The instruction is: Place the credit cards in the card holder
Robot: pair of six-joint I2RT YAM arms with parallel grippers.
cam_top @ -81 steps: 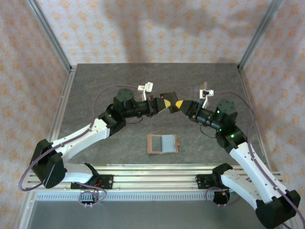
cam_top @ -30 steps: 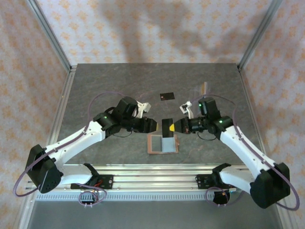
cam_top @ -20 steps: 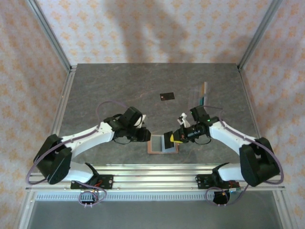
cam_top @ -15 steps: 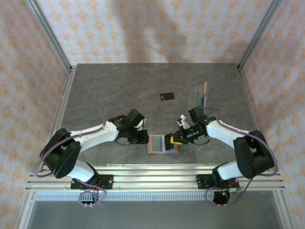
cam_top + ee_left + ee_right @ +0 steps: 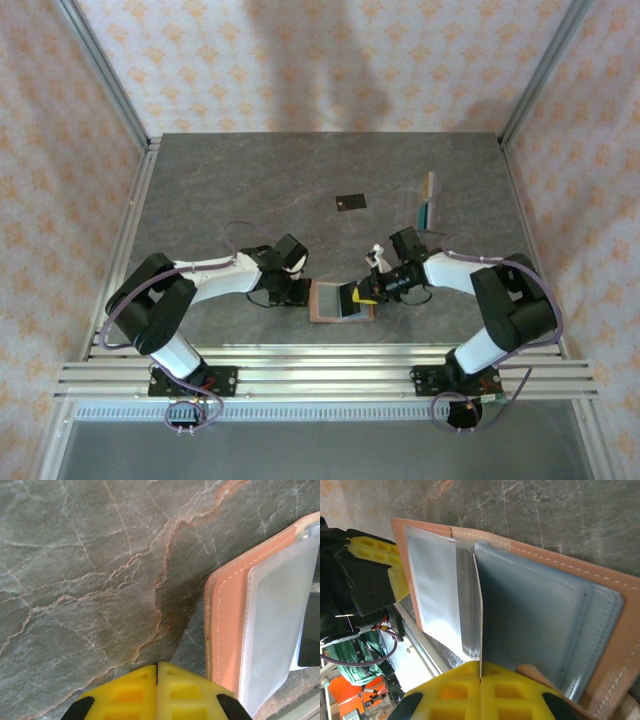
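Lowered left end effector (image 5: 157, 665) clenched, right end effector (image 5: 480, 664) grasping thin card (image 5: 477, 605), stitched holder (image 5: 226, 620)

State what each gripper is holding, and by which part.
Right gripper pinches the thin black plastic card by its near edge, over the tan stitched card holder. Left gripper is shut, empty.

Holder (image 5: 330, 304) is flanked closely: left gripper (image 5: 303, 292) at its left edge, right gripper (image 5: 366, 293) with held card (image 5: 351, 297) over its right half. Far table (image 5: 230, 190) lies open up to the black card (image 5: 350, 201).
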